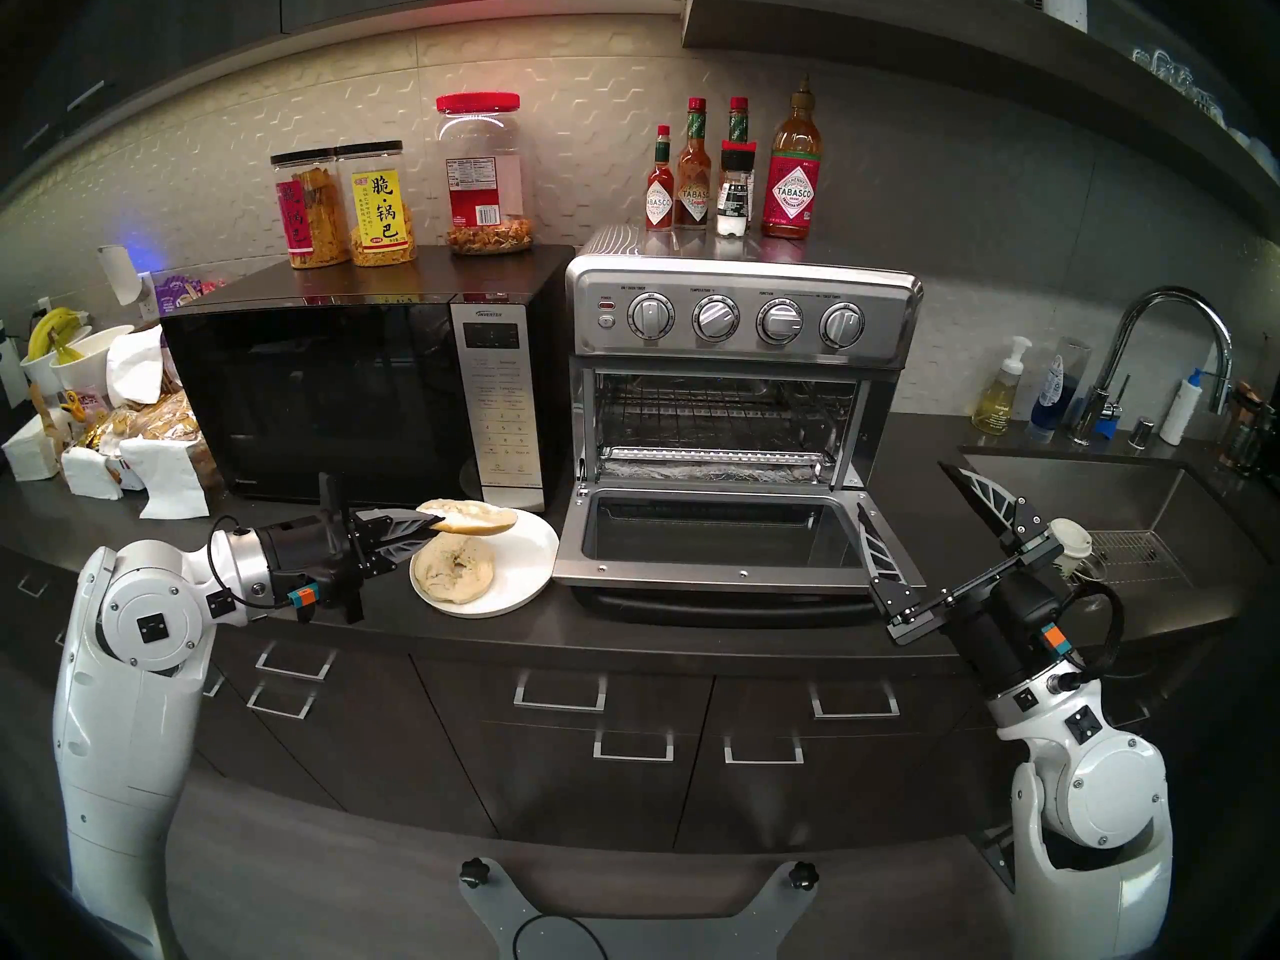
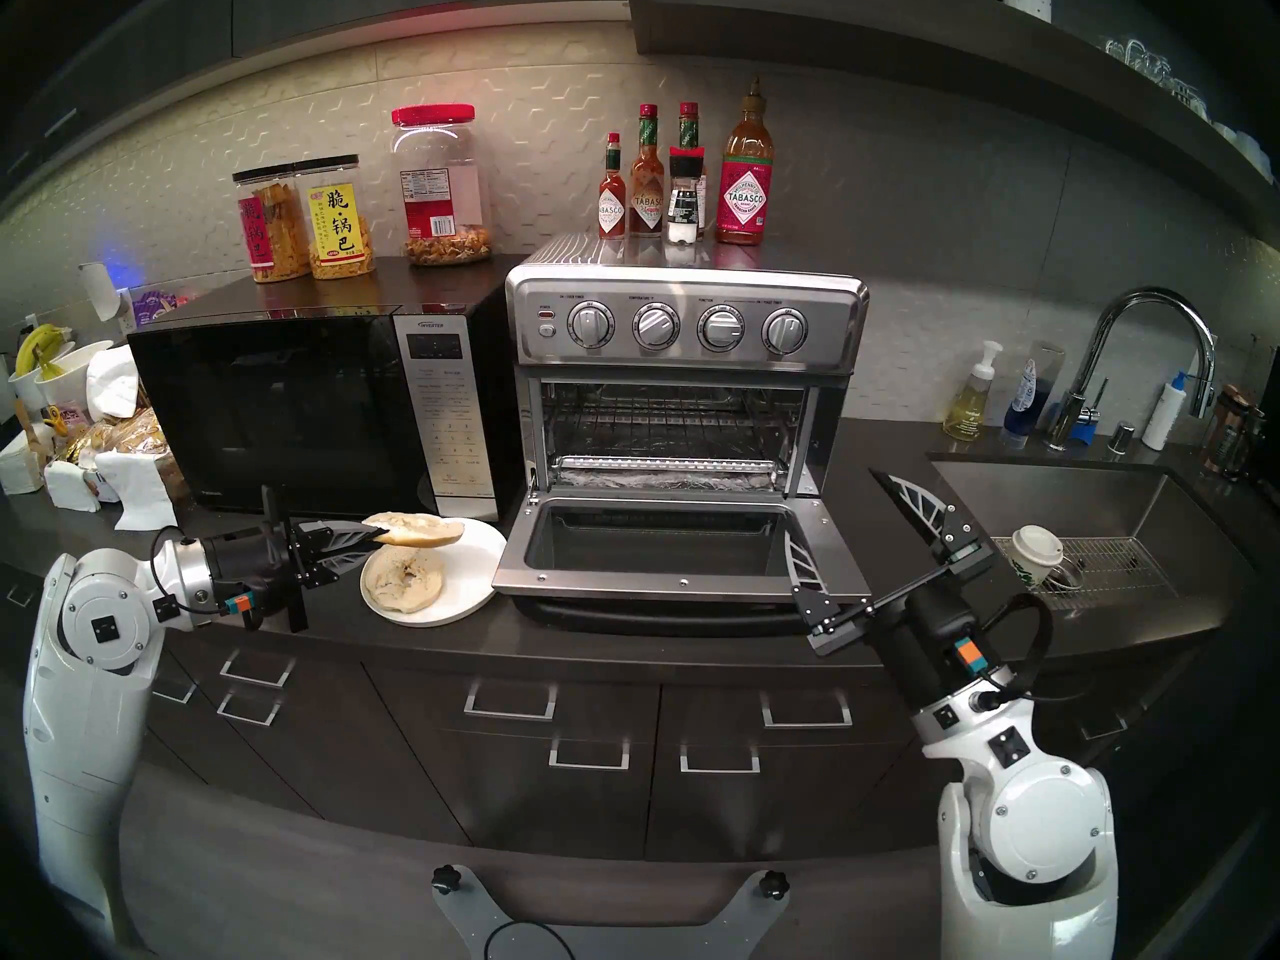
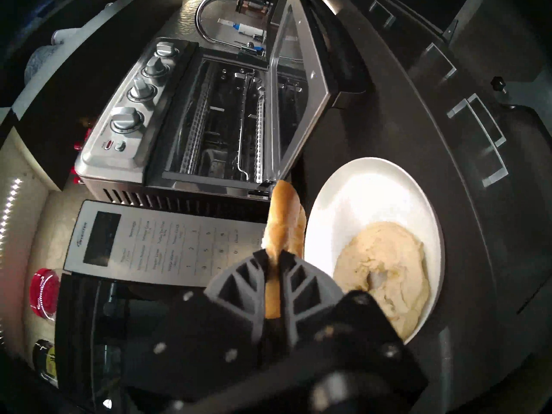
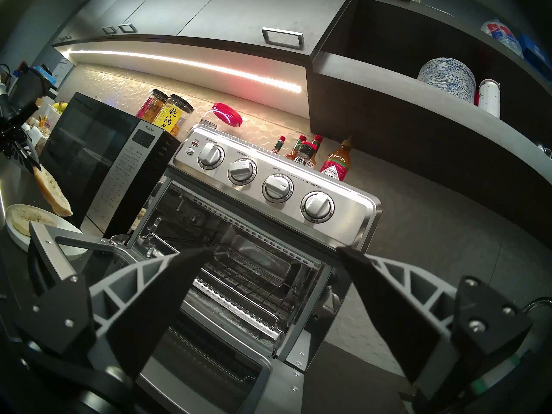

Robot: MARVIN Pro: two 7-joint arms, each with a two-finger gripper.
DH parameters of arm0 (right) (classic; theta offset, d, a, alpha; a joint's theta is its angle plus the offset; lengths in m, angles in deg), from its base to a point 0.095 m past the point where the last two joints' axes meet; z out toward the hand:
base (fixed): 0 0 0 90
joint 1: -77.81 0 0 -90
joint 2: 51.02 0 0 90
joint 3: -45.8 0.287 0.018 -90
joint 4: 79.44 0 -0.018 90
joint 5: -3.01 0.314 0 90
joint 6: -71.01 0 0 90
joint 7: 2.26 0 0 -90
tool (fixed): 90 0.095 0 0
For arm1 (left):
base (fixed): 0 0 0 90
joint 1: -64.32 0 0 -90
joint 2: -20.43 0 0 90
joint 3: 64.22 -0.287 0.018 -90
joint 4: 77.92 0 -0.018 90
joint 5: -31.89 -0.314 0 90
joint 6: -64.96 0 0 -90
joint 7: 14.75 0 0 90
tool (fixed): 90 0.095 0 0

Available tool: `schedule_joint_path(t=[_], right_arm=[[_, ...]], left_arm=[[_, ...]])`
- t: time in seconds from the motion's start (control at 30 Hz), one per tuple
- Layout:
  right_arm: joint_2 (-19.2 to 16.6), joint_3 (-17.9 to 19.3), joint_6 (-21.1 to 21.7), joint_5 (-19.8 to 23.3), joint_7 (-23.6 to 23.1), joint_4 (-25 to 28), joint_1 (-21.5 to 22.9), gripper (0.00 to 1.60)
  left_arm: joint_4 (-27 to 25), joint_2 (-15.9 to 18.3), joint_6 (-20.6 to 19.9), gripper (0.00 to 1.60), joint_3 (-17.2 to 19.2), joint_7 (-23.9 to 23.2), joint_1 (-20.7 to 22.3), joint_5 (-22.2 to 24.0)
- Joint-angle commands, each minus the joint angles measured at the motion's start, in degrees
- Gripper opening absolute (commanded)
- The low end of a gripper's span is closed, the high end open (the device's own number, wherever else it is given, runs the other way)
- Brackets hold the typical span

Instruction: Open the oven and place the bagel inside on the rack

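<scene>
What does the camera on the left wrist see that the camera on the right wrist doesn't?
Only the left wrist view shows the chrome faucet's full curve; both show the left end effector pinching the golden-brown bagel half. Only the right wrist view shows the open right end effector. Both show the stainless-steel toaster oven, door down, and the round white plate.

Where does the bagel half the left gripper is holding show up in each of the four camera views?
Head left: bagel half left of centre, above the white plate.
Head right: likewise.
Left wrist: bottom centre, edge-on.
Right wrist: far left.
Shared landmark: the plate, beside the open oven.
</scene>
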Motion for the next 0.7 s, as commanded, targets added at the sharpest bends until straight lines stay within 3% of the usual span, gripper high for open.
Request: schedule_joint_path(t=[0.0, 0.67], right_arm=[[-0.1, -0.05, -0.28, 0.26, -0.11, 1.2, 0.13, 1.6], [-0.1, -0.04, -0.28, 0.28, -0.12, 1.22, 0.11, 1.6]], left_arm=[[-7.04, -3.37, -0.35, 0.15, 2.26, 2.5, -2.38, -0.61], [-9.34, -6.25, -5.15, 0.03, -5.55, 4.7, 5.24, -7.17]])
